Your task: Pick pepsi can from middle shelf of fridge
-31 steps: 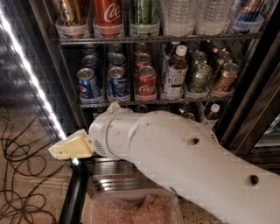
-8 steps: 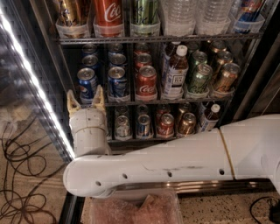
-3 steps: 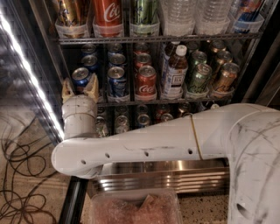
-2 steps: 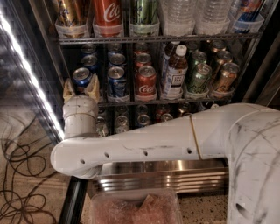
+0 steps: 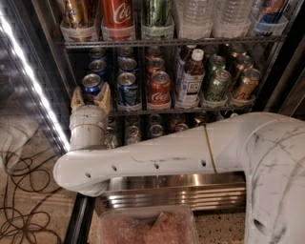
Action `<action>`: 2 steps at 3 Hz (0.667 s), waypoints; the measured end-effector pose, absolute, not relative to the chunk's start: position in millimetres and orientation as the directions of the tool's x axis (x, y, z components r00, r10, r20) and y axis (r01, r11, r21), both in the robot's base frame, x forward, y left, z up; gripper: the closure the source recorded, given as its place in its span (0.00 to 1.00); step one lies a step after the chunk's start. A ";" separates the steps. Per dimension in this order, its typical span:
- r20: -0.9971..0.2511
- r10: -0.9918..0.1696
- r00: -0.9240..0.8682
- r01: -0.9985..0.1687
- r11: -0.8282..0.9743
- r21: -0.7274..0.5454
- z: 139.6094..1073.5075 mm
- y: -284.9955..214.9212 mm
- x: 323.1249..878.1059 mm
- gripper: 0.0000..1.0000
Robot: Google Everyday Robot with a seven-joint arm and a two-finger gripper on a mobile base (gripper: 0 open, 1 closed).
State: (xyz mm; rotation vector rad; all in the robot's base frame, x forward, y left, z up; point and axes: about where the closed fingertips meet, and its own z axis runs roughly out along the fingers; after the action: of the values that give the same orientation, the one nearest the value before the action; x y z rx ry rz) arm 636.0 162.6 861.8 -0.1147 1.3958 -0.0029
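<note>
Since 2.7 seconds ago, your arm has been swinging lower and reaching deeper, and the claw [image 5: 90, 98] has moved down and forward into the fridge [image 5: 290, 62]. Over the last 0.7 seconds it has barely shifted.

You are now looking at the claw pointing into the left end of the middle shelf [image 5: 205, 110]. Its tan fingers [image 5: 76, 98] are standing apart, one on each side of the pepsi can [image 5: 91, 85]. You cannot tell whether they are touching it. That can is sitting at the front left of the shelf, with more cans lining up behind it.

Along the front row to its right, clear plastic cups are holding a second Pepsi can [image 5: 127, 88], a Coca-Cola can [image 5: 159, 88], a white-capped bottle [image 5: 190, 78], a green can [image 5: 218, 85] and a bronze can [image 5: 245, 83].

The top shelf [image 5: 167, 42] is carrying cups with a gold can [image 5: 78, 14], a tall Coca-Cola can [image 5: 117, 14], a green tall can [image 5: 157, 12], two clear water bottles [image 5: 195, 14] and a blue can [image 5: 269, 12].

Beyond your arm, silver can tops [image 5: 155, 126] are showing on the lower shelf. A ribbed steel base [image 5: 176, 190] is running beneath. At the bottom edge, a clear plastic tub [image 5: 110, 224] is holding something pinkish and crumpled that you cannot identify.

The LED strip [image 5: 33, 81] is glowing down the left side, and cables [image 5: 19, 190] are lying on the floor.
</note>
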 end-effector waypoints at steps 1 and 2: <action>-0.982 -0.070 0.175 -0.066 0.994 -0.082 861.8 162.6 636.0 0.60; -0.982 -0.070 0.175 -0.066 0.994 -0.082 861.8 162.6 636.0 0.83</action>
State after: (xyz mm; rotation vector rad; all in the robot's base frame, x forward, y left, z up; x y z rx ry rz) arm 636.0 162.6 861.8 -0.1147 1.3958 -0.0029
